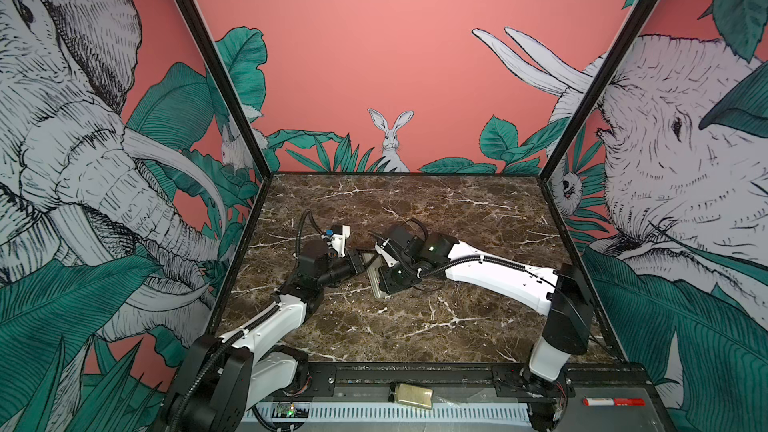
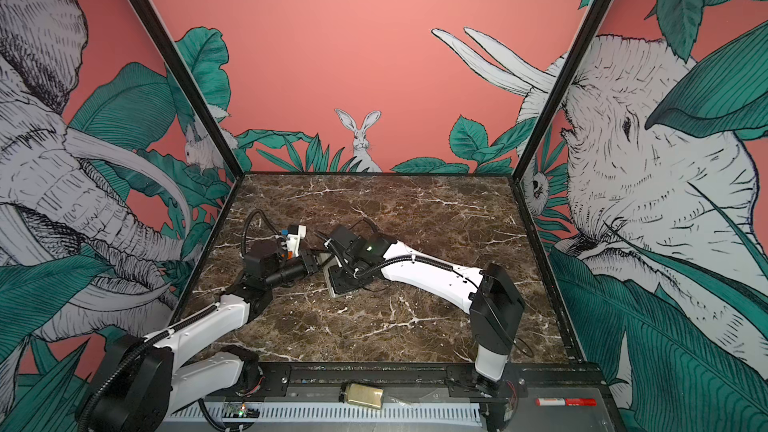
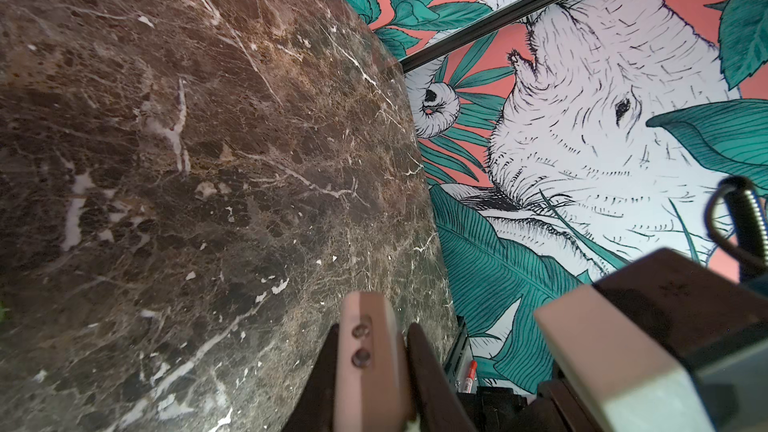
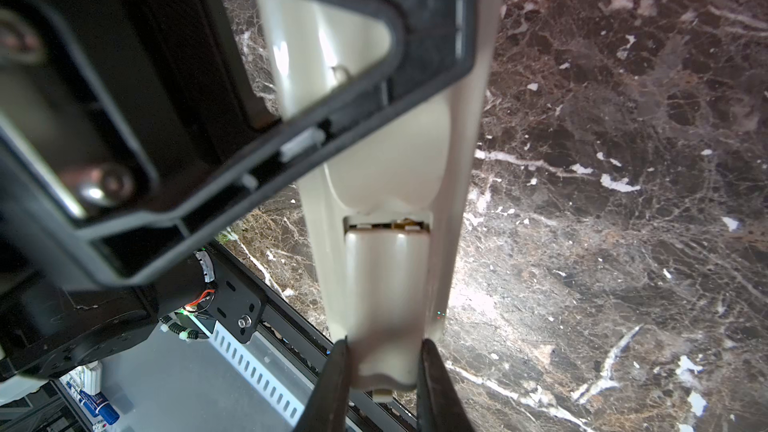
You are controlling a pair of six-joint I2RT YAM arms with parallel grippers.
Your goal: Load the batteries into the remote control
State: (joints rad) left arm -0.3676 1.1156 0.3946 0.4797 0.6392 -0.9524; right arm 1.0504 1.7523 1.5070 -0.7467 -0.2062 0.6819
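Note:
The remote control (image 1: 371,264) (image 2: 335,289) is held between both grippers at mid-table, its grey-beige back (image 4: 386,151) facing the right wrist camera. My right gripper (image 4: 384,342) (image 1: 386,284) is shut on the end that carries the battery cover (image 4: 386,280). The cover sits almost flush, and a thin gap (image 4: 386,225) above it shows a brassy strip. My left gripper (image 3: 372,332) (image 1: 358,261) is shut on the other end, which the left wrist view shows edge-on as a thin slab (image 3: 365,376) with two small round marks. The batteries are hidden.
The dark marble table (image 1: 415,209) has printed walls on three sides. On the front ledge behind a black rail (image 1: 415,371) lie a small jar (image 1: 411,396) and a red marker (image 1: 614,401). The two arms' wrists nearly touch over the remote.

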